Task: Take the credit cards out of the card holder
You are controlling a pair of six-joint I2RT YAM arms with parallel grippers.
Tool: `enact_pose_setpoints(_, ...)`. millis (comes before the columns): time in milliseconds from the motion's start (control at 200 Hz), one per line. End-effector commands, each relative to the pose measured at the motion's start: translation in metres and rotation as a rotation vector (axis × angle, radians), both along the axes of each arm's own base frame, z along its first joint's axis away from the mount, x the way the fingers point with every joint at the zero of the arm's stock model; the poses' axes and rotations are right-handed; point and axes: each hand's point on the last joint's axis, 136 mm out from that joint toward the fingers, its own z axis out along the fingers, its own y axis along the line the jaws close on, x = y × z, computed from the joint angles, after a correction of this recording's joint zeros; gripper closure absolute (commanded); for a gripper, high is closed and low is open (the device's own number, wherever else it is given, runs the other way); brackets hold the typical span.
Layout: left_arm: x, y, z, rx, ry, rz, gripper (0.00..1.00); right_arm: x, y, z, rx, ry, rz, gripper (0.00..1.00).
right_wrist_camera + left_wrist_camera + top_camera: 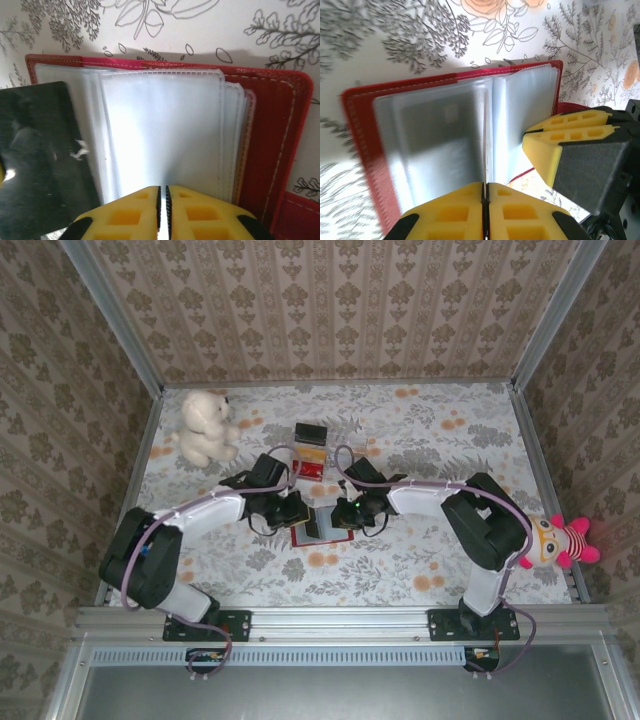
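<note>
The red card holder (322, 533) lies open on the floral table between my two grippers. In the left wrist view its clear sleeves (520, 115) fan up from the spine, and a greyish credit card (437, 135) shows through a left sleeve. My left gripper (485, 186) is shut on the upright edge of a dark credit card. My right gripper (162, 189) pinches a clear sleeve (165, 130), with only a thin slit between its pads. The dark credit card (42, 160) is held up by my left gripper at the left of the sleeves there. From above, the left gripper (297, 510) and right gripper (346, 512) flank the holder.
A clear tray with red-and-yellow packets (311, 465) and a black block (311, 431) stand just behind the holder. A white teddy bear (205, 427) sits at the back left. A pink striped toy (562, 540) rests at the right edge, beside the right arm.
</note>
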Motion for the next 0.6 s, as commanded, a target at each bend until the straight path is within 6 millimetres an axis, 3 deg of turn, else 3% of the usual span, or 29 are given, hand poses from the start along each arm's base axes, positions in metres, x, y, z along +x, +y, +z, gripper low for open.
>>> enact_pose_setpoints(0,0.005,0.022,0.021,0.032,-0.046,0.021,0.90,0.008,0.008,0.039,0.086,-0.071,0.004,0.80)
enact_pose_setpoints(225,0.036,0.045,0.085,-0.128,-0.205,0.150,0.90,0.034,0.025,0.112,0.332,-0.206,-0.033,0.52)
enact_pose_setpoints(415,0.058,0.042,0.141,-0.317,-0.320,0.202,0.90,0.052,0.035,0.153,0.509,-0.239,-0.086,0.31)
enact_pose_setpoints(595,0.065,0.033,0.174,-0.462,-0.338,0.210,0.90,0.060,0.053,0.190,0.680,-0.195,-0.086,0.26)
